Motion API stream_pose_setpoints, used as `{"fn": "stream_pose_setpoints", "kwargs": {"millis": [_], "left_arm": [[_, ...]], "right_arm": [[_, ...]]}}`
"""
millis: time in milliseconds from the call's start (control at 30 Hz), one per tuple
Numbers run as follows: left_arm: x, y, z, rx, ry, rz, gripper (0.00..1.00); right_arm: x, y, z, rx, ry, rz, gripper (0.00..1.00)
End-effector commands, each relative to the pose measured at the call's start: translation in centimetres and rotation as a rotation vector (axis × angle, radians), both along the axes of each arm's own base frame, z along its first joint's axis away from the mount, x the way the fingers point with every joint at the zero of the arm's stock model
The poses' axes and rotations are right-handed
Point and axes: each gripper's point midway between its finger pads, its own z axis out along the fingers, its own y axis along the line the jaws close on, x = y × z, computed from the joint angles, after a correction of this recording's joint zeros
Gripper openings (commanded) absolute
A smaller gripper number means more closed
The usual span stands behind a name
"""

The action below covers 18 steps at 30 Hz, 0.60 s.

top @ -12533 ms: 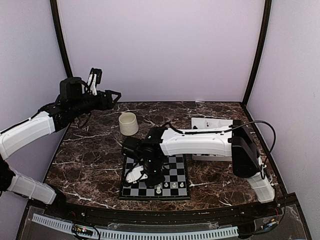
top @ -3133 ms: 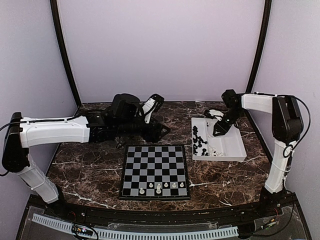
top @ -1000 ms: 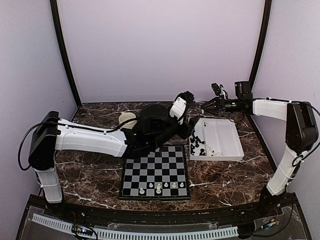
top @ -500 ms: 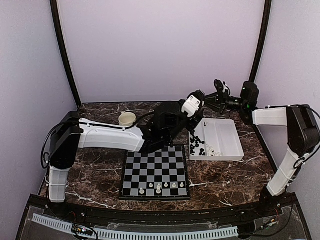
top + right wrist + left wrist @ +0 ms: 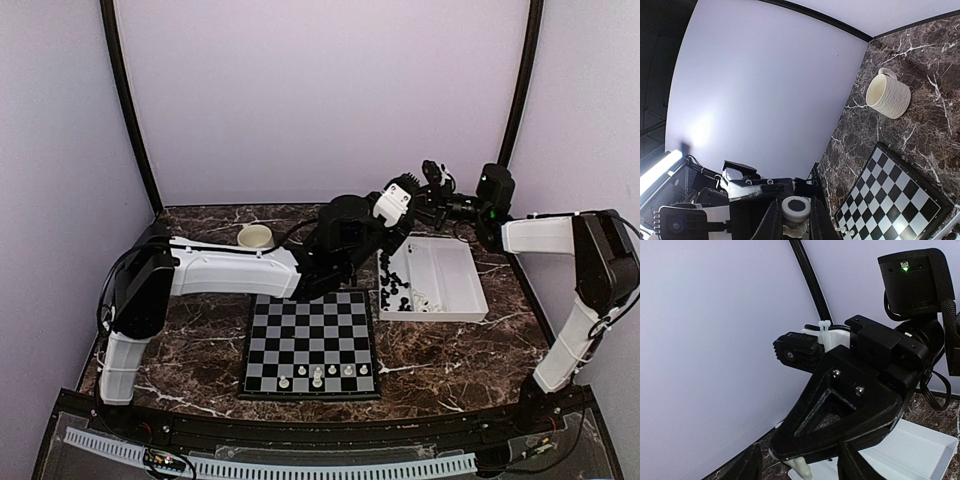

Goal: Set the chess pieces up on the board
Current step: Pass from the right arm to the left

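The board [image 5: 310, 345] lies at the table's front middle, with several white chess pieces [image 5: 317, 377] on its two nearest rows. Both arms meet in the air over the white tray's far left corner. My right gripper [image 5: 796, 215] is shut on a white piece [image 5: 796, 208], whose round base with a dark disc faces the camera. In the left wrist view that piece's tip [image 5: 802, 468] sticks out below the right gripper's black fingers. My left gripper [image 5: 800, 472] is open, one finger on each side of the tip without touching it.
The white tray [image 5: 445, 272] at the right holds loose black pieces [image 5: 395, 285] and a few white ones [image 5: 425, 300]. A ribbed cream cup [image 5: 256, 236] stands behind the board at the left. The left arm stretches across above the board's far edge.
The left arm has swung right to meet the right gripper. The right gripper has turned left toward it, and the left jaws have narrowed a little.
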Motion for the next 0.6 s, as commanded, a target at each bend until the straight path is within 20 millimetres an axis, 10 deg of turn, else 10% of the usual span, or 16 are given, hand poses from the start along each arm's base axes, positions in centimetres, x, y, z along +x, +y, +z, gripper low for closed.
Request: {"fn": "stream_pose_setpoints", "kwargs": {"millis": [0,567], "left_arm": [[0.6,0.1,1.3,-0.007,-0.019,0.027,0.52],[1.5,1.5,0.9,-0.042,0.001,0.114,0.30]], "right_arm": [[-1.1,0.0,2.1,0.023,-0.073,0.001,0.08],[-1.4,0.0,2.2,0.027,-0.073,-0.003,0.07]]}}
